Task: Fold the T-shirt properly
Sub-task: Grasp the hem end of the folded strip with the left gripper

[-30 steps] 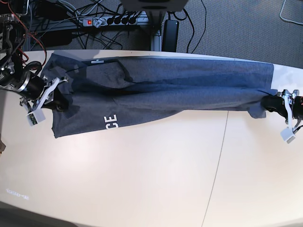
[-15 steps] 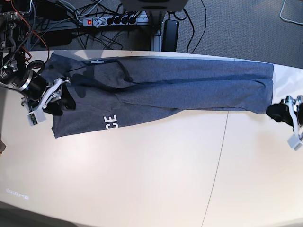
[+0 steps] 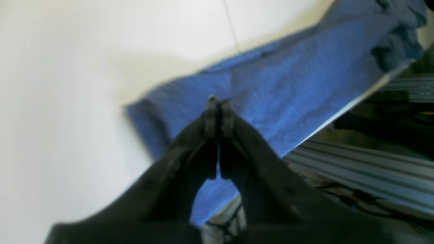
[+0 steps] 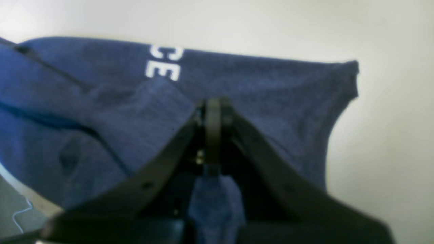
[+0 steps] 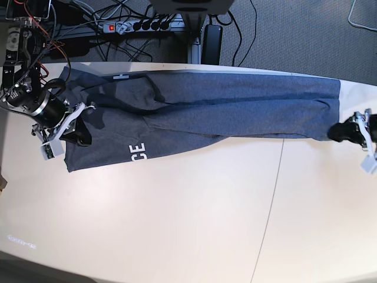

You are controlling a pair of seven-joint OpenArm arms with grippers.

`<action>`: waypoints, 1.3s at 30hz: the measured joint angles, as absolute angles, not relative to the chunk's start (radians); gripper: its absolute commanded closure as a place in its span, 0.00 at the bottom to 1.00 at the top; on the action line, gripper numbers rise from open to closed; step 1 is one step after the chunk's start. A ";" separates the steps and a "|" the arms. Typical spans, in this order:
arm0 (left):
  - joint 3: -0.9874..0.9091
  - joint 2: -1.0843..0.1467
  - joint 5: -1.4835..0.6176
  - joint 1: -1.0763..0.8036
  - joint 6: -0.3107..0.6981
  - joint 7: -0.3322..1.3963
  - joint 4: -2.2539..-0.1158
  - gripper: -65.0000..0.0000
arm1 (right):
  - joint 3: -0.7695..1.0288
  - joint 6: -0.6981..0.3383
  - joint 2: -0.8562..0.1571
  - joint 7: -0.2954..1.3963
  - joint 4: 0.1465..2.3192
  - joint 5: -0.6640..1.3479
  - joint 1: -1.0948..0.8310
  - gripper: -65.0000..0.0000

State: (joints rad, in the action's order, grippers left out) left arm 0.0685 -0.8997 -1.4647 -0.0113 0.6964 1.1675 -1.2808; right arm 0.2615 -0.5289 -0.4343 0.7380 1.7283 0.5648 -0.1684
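Observation:
The slate-blue T-shirt [image 5: 224, 112] lies folded into a long band across the back of the table [image 5: 177, 224], white letters "CE" [image 5: 138, 151] near its lower left edge. My right gripper [image 5: 79, 134] hovers above the shirt's left end. In the right wrist view the right gripper [image 4: 213, 108] is shut, with the T-shirt [image 4: 254, 88] lying below its empty tips. My left gripper [image 5: 334, 131] is at the shirt's lower right corner. The left wrist view is blurred and shows the left gripper [image 3: 217, 101] shut above the T-shirt [image 3: 288, 84] near its edge.
A power strip [image 5: 141, 25] and several cables lie on the floor behind the table's back edge. The shirt's far side runs along that edge, where a metal frame [image 3: 356, 159] shows. A thin seam [image 5: 274, 194] crosses the tabletop in front of the shirt.
Both grippers opened, shifted and closed again. The left one moved only slightly and stayed at the shirt's corner. The right one moved slightly to the right above the shirt.

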 measured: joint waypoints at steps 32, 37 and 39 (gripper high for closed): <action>0.055 -0.593 -0.897 -0.004 0.741 0.574 -1.085 1.00 | 0.268 -0.528 -0.432 0.490 1.242 0.613 -0.105 1.00; 0.060 -0.580 -0.876 0.073 0.740 0.594 -1.042 1.00 | 0.268 -0.530 -0.432 0.514 1.237 0.574 -0.055 1.00; 0.064 -0.581 -0.876 0.098 0.735 0.603 -1.037 1.00 | 0.268 -0.530 -0.432 0.522 1.232 0.560 -0.039 1.00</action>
State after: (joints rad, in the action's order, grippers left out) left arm 0.0643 -0.5812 -0.8761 0.0982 0.7349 0.6029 -1.0367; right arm 0.2680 -0.5297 -0.4316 0.5220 1.2320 0.5598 -0.0387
